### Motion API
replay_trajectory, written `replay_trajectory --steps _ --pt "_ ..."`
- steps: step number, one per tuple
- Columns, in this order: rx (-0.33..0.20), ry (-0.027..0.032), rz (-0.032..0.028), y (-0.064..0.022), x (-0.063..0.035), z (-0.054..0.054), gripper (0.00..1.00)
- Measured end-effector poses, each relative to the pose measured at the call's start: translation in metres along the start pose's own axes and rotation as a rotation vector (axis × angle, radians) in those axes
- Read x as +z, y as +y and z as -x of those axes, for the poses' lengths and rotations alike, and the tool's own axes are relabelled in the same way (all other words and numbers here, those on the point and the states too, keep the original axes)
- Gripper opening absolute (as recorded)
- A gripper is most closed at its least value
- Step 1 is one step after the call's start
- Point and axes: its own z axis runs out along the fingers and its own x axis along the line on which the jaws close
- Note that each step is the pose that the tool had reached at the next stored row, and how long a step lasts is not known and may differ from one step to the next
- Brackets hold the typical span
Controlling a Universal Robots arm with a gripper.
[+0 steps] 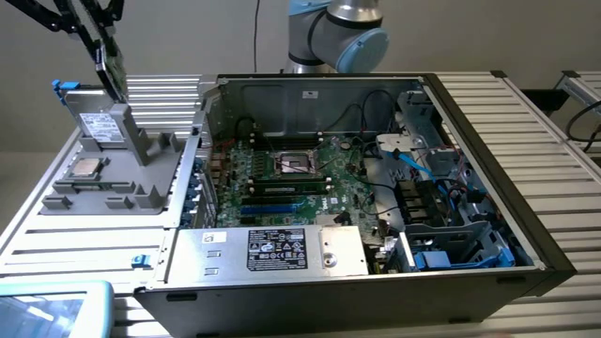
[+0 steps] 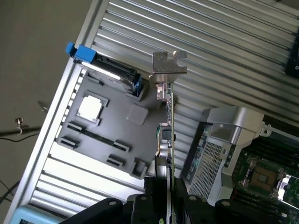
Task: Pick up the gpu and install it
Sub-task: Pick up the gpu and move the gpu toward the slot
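Note:
The gpu (image 1: 112,67) hangs in the air at the exterior view's upper left, above the grey holder tray (image 1: 112,176). It is a thin card and tilts a little. My gripper (image 1: 86,21) is shut on its upper part. In the wrist view the gpu (image 2: 169,121) shows edge-on, running away from my gripper (image 2: 161,205), with its silver bracket (image 2: 169,65) at the far end. The open computer case (image 1: 488,211) lies to the exterior view's right of the card, with the motherboard (image 1: 281,176) and its blue slots (image 1: 272,205) exposed.
On the grey holder tray (image 2: 107,140) rests a small silver-topped processor chip (image 1: 86,167) (image 2: 89,107). A silver part with blue clips (image 2: 114,72) stands at the tray's far end. Cables and drive cages (image 1: 441,204) fill the case's right side. Ribbed metal table (image 1: 545,113) surrounds everything.

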Motion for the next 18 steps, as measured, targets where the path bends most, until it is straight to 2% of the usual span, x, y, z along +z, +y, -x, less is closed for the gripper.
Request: replay_trajectory --steps 13,18 --pt "-0.236 -0.0017 0.0301 0.0000 0.0011 -0.0001 0.27" --pt "-0.326 -0.0007 0.0387 0.0000 0.0014 -0.0001 0.27"
